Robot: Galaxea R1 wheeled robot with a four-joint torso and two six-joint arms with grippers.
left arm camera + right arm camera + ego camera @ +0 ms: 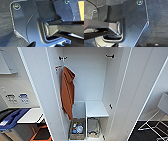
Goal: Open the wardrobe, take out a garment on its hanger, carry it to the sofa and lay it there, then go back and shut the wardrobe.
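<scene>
Baskets [77,129] sit nearest, low in the open wardrobe [130,92] where I see just an orange garment [67,92], no black one; closing seems due, jaws' state I cannot tell.

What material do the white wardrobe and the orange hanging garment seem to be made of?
The tall white wardrobe looks like smooth painted or laminated board: flat, even panels with straight edges. The orange-rust hanging garment looks like soft matte fabric, since it hangs limp in folds; the exact fibre cannot be told.
</scene>
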